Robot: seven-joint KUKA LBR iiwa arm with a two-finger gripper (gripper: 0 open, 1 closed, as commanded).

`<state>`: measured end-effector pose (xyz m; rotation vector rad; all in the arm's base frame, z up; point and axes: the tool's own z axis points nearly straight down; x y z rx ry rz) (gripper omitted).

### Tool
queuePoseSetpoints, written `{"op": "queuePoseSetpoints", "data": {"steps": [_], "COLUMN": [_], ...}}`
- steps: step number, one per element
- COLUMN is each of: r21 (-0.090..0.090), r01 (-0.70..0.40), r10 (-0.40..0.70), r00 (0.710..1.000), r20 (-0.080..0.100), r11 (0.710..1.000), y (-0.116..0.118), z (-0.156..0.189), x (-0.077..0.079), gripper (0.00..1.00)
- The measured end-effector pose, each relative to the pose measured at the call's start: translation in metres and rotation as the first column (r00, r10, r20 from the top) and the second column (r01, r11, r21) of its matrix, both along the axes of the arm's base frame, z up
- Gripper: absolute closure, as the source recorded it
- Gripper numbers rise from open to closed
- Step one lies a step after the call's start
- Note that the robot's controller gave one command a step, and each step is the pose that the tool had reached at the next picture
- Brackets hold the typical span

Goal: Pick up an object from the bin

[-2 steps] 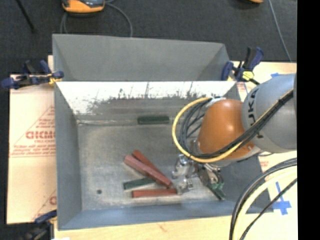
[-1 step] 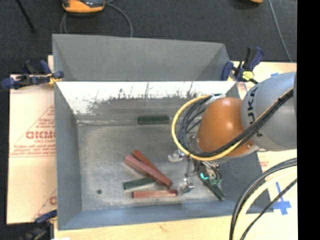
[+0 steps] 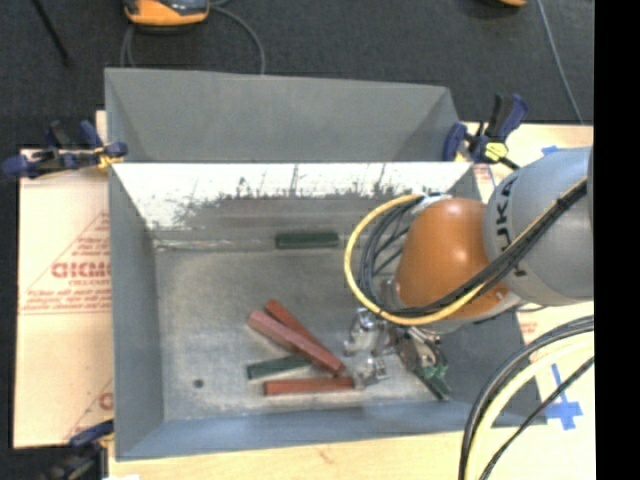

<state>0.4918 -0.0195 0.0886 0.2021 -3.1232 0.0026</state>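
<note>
Red-brown bars [image 3: 300, 340] crossed near the bin's [image 3: 135, 308] front wall, with a dark green bar [image 3: 278, 369] among them. Gripper [image 3: 368, 358] low at their right ends; impossible to tell how the jaws stand. Likely the approach step. Next: close on one bar's end, then lift clear.

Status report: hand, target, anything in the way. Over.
Hand low, front right, at right ends of red-brown bars. One dark green bar among them. Green piece just right of hand.
</note>
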Motion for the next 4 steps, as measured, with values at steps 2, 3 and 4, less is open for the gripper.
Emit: {"op": "queuePoseSetpoints", "data": {"steps": [2,3,4], "r21": [0.000,0.002,0.002], "r01": [0.000,-0.001,-0.001], "r10": [0.000,0.000,0.001], "r00": [1.000,1.000,1.000], "r20": [-0.001,0.030,0.018], "r11": [1.000,1.000,1.000], "y": [0.0001,0.0015,0.0007], "z": [-0.0001,0.0012,-0.0065], "x": [-0.0002,0.0066,0.0009], "gripper": [1.00,0.00,1.00]}}
